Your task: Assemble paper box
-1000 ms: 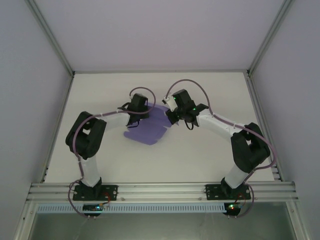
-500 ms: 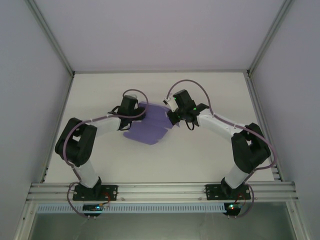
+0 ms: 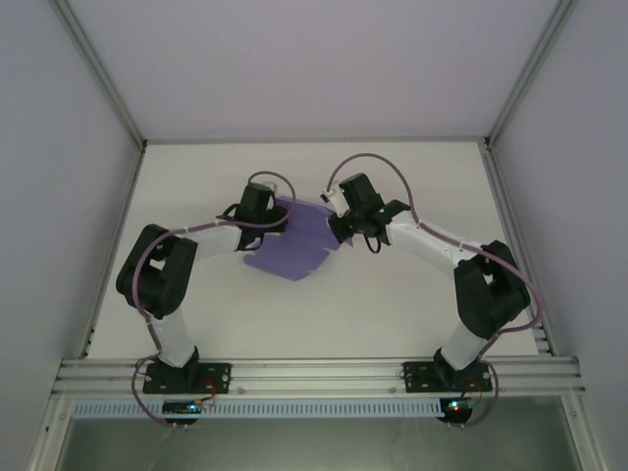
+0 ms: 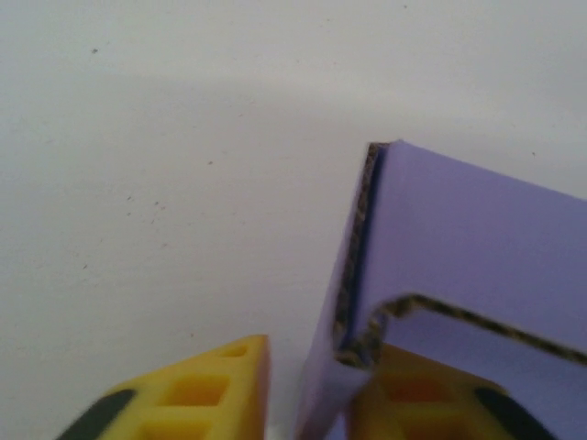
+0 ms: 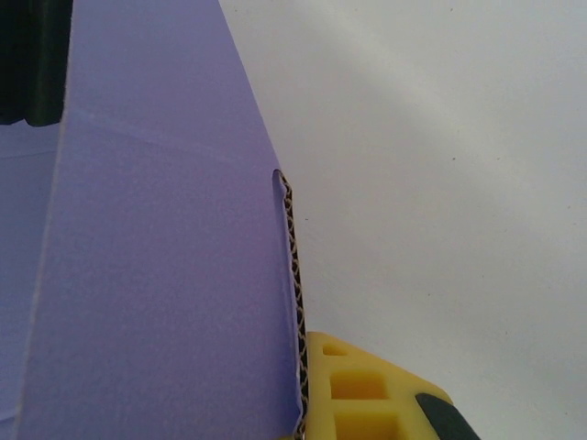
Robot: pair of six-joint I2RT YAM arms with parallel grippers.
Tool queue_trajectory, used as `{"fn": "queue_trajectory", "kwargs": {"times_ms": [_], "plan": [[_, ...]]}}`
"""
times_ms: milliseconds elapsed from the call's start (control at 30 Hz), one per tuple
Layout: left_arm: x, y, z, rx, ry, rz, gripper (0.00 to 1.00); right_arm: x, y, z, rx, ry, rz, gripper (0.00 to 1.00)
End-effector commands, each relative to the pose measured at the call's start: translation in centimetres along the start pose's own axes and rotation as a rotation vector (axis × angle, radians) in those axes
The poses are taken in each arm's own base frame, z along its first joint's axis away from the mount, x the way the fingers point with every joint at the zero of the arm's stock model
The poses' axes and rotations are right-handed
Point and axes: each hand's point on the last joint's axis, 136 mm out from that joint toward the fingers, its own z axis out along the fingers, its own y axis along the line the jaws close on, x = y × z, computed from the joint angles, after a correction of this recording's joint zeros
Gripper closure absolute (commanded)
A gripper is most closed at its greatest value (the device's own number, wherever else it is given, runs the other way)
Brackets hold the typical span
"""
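Note:
The lavender paper box (image 3: 294, 245) lies partly folded on the white table between my two grippers. My left gripper (image 3: 274, 217) is at the box's far left corner. In the left wrist view an upright card wall (image 4: 459, 229) stands between the yellow fingers (image 4: 220, 390). It rests against the right finger, and a narrow gap of table shows beside the left one, so the jaws are open. My right gripper (image 3: 337, 225) is at the box's right edge, shut on a raised purple panel (image 5: 156, 275). One yellow finger (image 5: 367, 394) presses on the panel's corrugated edge and the other is hidden behind the card.
White enclosure walls (image 3: 59, 196) and aluminium frame posts (image 3: 108, 88) ring the table. A metal rail (image 3: 314, 373) at the near edge carries both arm bases. Bare table (image 3: 324, 314) lies in front of the box and behind it (image 3: 294, 167).
My left gripper let go, drew back to the left, then came in again at the box's far left corner with wider jaws. The right gripper and box shifted only slightly.

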Motion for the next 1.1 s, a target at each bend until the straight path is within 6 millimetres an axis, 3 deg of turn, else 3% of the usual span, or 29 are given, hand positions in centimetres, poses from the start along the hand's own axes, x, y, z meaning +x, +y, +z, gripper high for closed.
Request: {"fn": "queue_trajectory", "kwargs": {"times_ms": [0,100,133,333,400,533,633,833,1067], "plan": [[-0.7,-0.8,0.3,0.033,-0.032,0.047,0.88,4.4,-0.6,0.7,0.034,0.178,0.000,1.00],[-0.7,-0.9,0.2,0.039,-0.045,0.076,0.99,4.1,-0.8,0.4,0.035,0.166,0.006,0.89],[-0.7,-0.9,0.1,0.040,-0.050,0.082,1.00,4.1,-1.1,0.2,0.046,0.165,0.008,0.77],[-0.3,-1.0,-0.8,0.020,-0.055,0.122,1.00,2.2,-3.6,-2.6,0.126,0.082,0.078,0.31],[-0.1,-0.9,-1.1,0.009,-0.052,0.120,1.00,-0.3,-4.4,-4.5,0.148,-0.003,0.103,0.02],[0.2,-0.7,-1.7,-0.006,-0.050,0.105,1.00,-3.3,-5.3,-7.5,0.170,-0.143,0.125,0.01],[0.3,-0.6,-2.0,-0.016,-0.040,0.092,1.00,-4.5,-6.7,-8.4,0.203,-0.197,0.166,0.01],[0.5,0.0,-2.2,-0.050,-0.030,0.083,1.00,-3.6,-7.5,-5.5,0.223,-0.111,0.177,0.01],[1.1,0.2,-1.7,-0.062,0.002,0.067,1.00,-2.4,-5.6,-1.3,0.183,-0.027,0.140,0.01]]}}
